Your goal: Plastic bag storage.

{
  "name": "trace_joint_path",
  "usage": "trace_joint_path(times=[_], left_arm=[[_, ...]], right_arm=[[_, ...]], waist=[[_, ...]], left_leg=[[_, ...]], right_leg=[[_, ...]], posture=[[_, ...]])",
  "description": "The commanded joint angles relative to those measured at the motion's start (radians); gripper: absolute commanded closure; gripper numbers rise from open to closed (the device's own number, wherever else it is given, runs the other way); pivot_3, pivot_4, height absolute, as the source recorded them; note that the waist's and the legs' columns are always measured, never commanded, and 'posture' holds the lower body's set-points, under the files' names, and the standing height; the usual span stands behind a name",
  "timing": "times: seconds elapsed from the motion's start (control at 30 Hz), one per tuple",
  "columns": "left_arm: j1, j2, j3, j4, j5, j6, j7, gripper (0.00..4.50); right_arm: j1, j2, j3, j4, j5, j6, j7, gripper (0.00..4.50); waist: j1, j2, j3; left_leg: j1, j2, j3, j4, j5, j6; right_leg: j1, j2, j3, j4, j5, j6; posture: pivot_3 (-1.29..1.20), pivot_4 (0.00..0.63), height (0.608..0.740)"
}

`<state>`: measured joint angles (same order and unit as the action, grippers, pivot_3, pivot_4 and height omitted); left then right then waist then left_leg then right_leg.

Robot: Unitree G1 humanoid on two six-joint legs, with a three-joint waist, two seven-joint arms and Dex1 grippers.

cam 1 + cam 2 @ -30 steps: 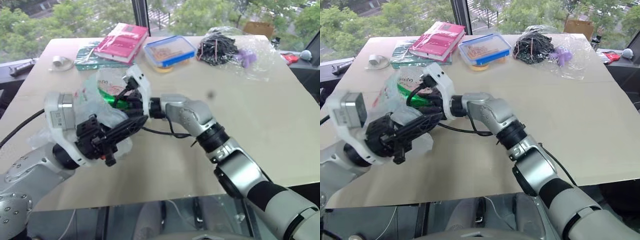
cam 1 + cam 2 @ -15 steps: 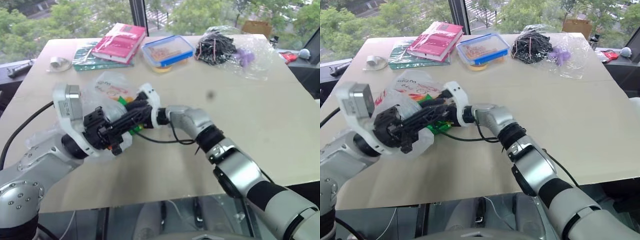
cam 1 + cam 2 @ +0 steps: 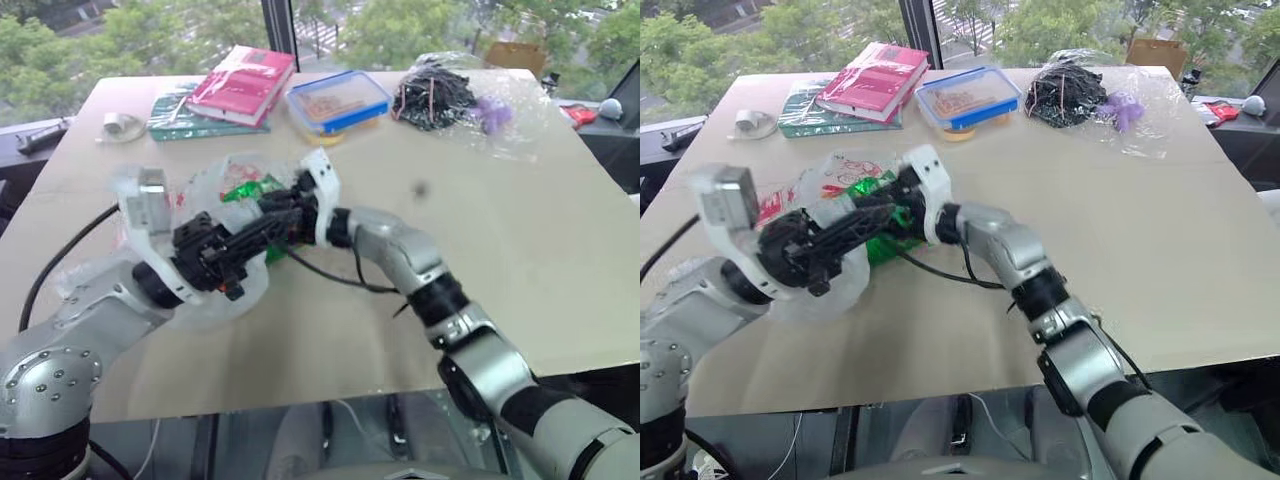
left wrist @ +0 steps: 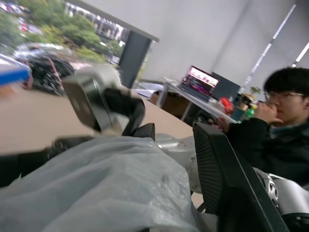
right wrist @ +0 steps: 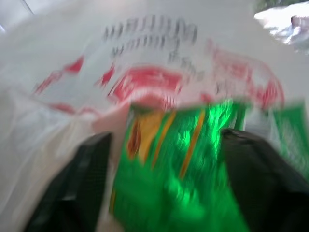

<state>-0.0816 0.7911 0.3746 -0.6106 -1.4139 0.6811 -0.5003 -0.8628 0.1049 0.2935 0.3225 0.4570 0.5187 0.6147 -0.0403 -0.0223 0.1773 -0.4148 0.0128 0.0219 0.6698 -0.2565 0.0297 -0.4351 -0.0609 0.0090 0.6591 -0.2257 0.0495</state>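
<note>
Left of centre in the head views: the bag [image 3: 830,190] (white, red print) bunched on the table [image 3: 1160,220], gripped by the left gripper [image 3: 235,262], fingers narrow. The right gripper [image 5: 164,193] reaches into it, fingers wide either side of a green packet [image 5: 178,159]; whether they press it cannot be told. Upper frame: books [image 3: 245,85], a box [image 3: 338,100], cables [image 3: 435,95].

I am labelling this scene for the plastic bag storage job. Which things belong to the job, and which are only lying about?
Belonging to the job: plastic bag, green snack packet, left gripper, right gripper.

Lying about: red book, blue-lidded box, bag of black cables.
</note>
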Motion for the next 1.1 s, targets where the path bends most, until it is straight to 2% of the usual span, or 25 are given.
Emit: trace_joint_path(times=[0.03,0.13,0.23,0.33,0.5,0.83,1.1], left_arm=[[0.006,0.004,0.029,0.034,-0.02,0.008,-0.029,3.19],[0.024,0.031,0.052,0.063,-0.054,0.042,-0.091,3.19],[0.037,0.053,0.072,0.08,-0.053,0.06,-0.133,3.19],[0.055,0.063,0.091,0.081,-0.036,0.066,-0.161,3.19],[0.105,0.045,0.126,0.071,-0.019,0.058,-0.171,3.19],[0.172,-0.008,0.146,0.019,0.02,0.026,-0.164,3.19],[0.242,-0.021,0.16,-0.008,0.079,0.004,-0.204,3.19]], right_arm=[[0.023,-0.039,-0.018,-0.233,-0.007,0.08,-0.041,0.09],[0.065,-0.098,-0.091,-0.353,0.024,0.191,-0.106,0.09],[0.058,-0.108,-0.133,-0.344,0.015,0.244,-0.157,0.09],[0.004,-0.079,-0.169,-0.221,-0.012,0.241,-0.204,0.09],[-0.096,-0.02,-0.249,-0.04,0.039,0.26,-0.181,0.09],[-0.231,0.02,-0.2,0.358,-0.133,0.015,-0.134,0.09],[-0.393,0.103,-0.358,0.635,-0.088,-0.106,-0.152,0.09]], waist=[[0.001,0.0,0.0],[0.005,0.0,0.0],[0.001,0.0,0.0],[-0.004,0.0,0.0],[-0.002,0.0,0.0],[-0.001,0.0,0.0],[-0.004,0.001,0.001]], left_leg=[[0.001,0.0,0.0,0.0,0.0,0.0],[0.001,0.0,-0.001,0.0,0.0,0.001],[0.001,-0.001,-0.001,0.001,0.0,0.001],[0.001,-0.002,-0.001,0.0,-0.002,0.003],[0.001,-0.001,0.0,0.0,-0.002,0.003],[0.0,-0.001,0.0,0.0,0.0,0.0],[0.0,0.0,0.0,-0.001,0.0,-0.001]], right_leg=[[0.0,0.0,0.0,0.001,0.0,0.0],[0.0,0.0,-0.001,0.001,0.0,0.0],[0.001,0.0,-0.001,0.001,0.0,0.0],[0.001,0.001,-0.001,0.001,0.0,0.0],[0.0,0.003,0.0,0.001,0.0,0.0],[0.0,0.001,0.0,-0.001,0.0,0.0],[0.0,0.001,0.0,-0.001,0.0,0.0]], posture=[[0.0,0.15,0.74],[0.0,0.15,0.74],[0.0,0.15,0.74],[0.0,0.15,0.74],[0.0,0.15,0.74],[0.0,0.15,0.74],[0.0,0.15,0.74]])
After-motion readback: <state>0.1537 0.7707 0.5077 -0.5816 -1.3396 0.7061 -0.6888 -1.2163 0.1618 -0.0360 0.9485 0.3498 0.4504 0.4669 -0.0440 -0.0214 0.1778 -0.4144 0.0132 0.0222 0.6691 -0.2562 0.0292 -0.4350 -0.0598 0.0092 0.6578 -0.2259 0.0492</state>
